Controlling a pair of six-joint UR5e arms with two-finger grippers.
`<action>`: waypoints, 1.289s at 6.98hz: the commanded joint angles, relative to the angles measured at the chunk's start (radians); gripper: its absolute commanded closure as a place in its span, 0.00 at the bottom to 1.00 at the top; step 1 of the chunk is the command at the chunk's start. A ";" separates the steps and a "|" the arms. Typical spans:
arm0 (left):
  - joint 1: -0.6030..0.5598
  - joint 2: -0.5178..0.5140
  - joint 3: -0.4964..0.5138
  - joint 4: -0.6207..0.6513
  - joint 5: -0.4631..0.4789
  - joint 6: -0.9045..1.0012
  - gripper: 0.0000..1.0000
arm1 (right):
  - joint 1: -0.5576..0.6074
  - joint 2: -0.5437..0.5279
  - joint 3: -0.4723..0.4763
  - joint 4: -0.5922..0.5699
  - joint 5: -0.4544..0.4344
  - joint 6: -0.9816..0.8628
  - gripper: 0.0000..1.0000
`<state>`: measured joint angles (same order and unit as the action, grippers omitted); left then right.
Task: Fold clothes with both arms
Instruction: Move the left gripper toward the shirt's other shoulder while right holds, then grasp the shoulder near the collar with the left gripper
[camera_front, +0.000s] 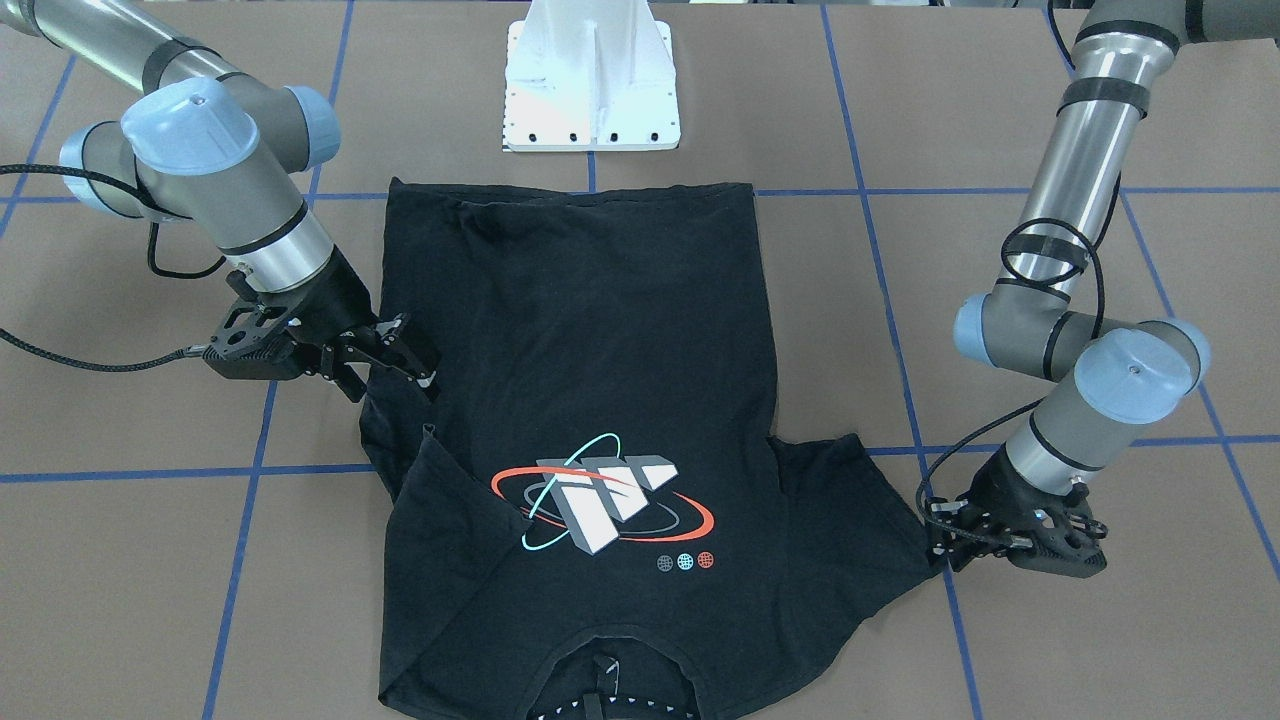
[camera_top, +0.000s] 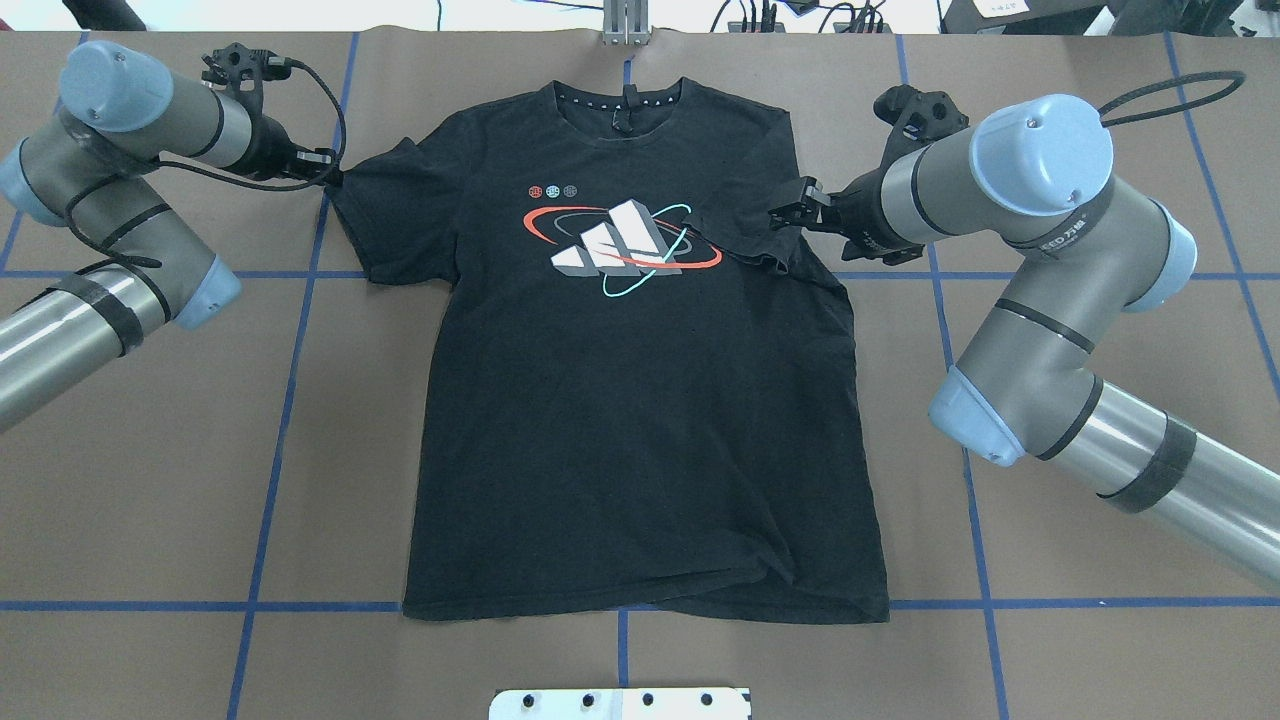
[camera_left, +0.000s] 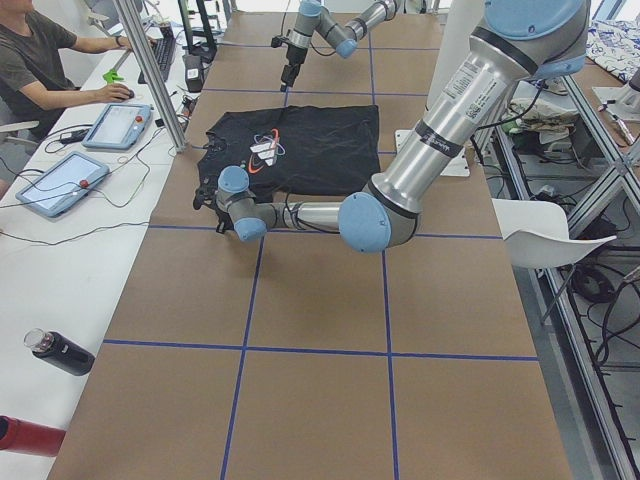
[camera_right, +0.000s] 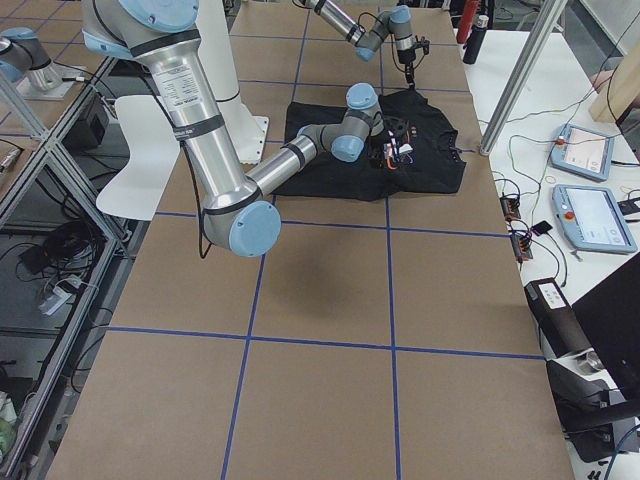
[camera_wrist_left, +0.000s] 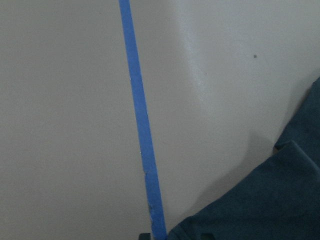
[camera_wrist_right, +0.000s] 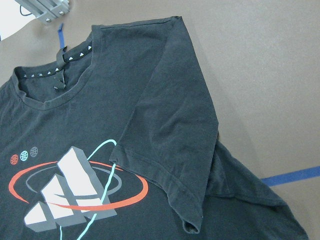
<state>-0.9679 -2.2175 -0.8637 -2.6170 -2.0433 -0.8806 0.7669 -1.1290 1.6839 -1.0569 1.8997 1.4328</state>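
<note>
The black T-shirt (camera_top: 640, 420) lies flat and print-up on the brown table, collar away from the robot's base. Its sleeve on my right side is folded inward onto the chest beside the orbit logo (camera_wrist_right: 75, 185). My right gripper (camera_top: 790, 212) hovers well above that folded sleeve (camera_wrist_right: 170, 150), jaws open and holding nothing (camera_front: 390, 385). The other sleeve (camera_top: 375, 215) lies spread out flat. My left gripper (camera_top: 328, 178) sits low at that sleeve's outer edge, closing on the hem (camera_front: 938, 535). In the left wrist view only a corner of the shirt (camera_wrist_left: 270, 200) shows.
The white pedestal base (camera_front: 592, 90) stands just beyond the shirt's bottom hem. Blue tape lines (camera_top: 290, 380) grid the table. A person (camera_left: 40, 60) sits at a side bench with touch pendants (camera_left: 118, 125); bottles (camera_left: 60, 352) lie on that bench.
</note>
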 joint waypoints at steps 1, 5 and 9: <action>0.000 0.001 0.000 0.000 0.000 -0.001 0.82 | 0.003 0.000 0.000 0.000 0.001 -0.002 0.02; -0.017 0.002 -0.125 0.029 -0.093 -0.134 1.00 | 0.020 0.000 0.002 -0.002 0.007 -0.002 0.02; 0.020 -0.063 -0.330 0.236 -0.092 -0.400 1.00 | 0.026 0.000 0.002 -0.003 0.009 -0.003 0.02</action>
<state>-0.9683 -2.2449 -1.1736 -2.4187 -2.1416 -1.2119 0.7923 -1.1290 1.6871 -1.0594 1.9081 1.4302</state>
